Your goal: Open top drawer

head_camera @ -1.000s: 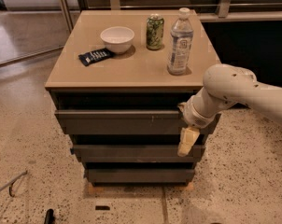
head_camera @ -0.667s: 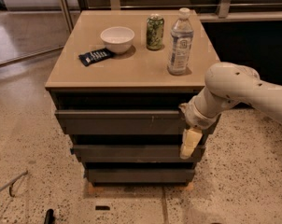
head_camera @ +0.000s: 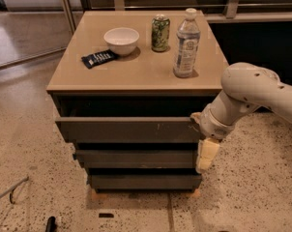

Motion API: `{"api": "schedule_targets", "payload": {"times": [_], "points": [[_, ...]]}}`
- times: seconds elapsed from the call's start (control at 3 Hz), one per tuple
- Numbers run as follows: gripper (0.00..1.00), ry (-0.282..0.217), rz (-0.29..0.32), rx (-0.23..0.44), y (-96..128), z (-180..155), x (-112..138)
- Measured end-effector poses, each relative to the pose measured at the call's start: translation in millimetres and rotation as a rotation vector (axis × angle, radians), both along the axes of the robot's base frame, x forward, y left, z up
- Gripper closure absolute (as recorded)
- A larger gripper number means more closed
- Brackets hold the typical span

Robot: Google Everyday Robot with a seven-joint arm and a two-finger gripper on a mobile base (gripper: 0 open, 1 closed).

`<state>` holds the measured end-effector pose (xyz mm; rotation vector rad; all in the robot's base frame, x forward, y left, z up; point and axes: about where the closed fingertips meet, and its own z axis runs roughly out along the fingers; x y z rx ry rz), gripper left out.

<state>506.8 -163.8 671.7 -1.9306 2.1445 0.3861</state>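
Since a second ago the gripper [head_camera: 204, 146] has slid a little outward, away from the front of the bench [head_camera: 146, 71]. The top drawer [head_camera: 129, 129] has come with it. Its long grey front now stands slightly proud of the bench's front edge, with a dark gap showing above it, under the bench top. We judge the opening begun but far from done. What the coming pull turns on is how the gripper sits against that front. The drawer's long axis runs side to side, parallel to the bench's front edge. The gripper is not at its middle but at the very end, just below the bench's front right corner as the camera sees it, and it touches the panel's upper corner there. So the drawer lies wholly to the left of the jaws, and the pull has to go straight out from the bench front, square to the panel. The jaws are spread, not closed or clamped on the panel's edge. Pulling from one end, we would expect the drawer to want to skew in its runners, so a steady, straight draw away from the bench seems wise. The gripper's pale lower part hangs by the right end of the narrower drawers [head_camera: 136, 157] lower in the bench; we cannot tell whether it touches them.
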Motion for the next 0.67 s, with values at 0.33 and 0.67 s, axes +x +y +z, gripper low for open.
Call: {"api": "schedule_targets", "payload": {"times": [0.33,0.67], "points": [[0.0,0.045,0.007,0.01,-2.5,4.2,-16.5],[0.0,0.08,0.004,0.018,-6.2,10.3,-35.5]]}}
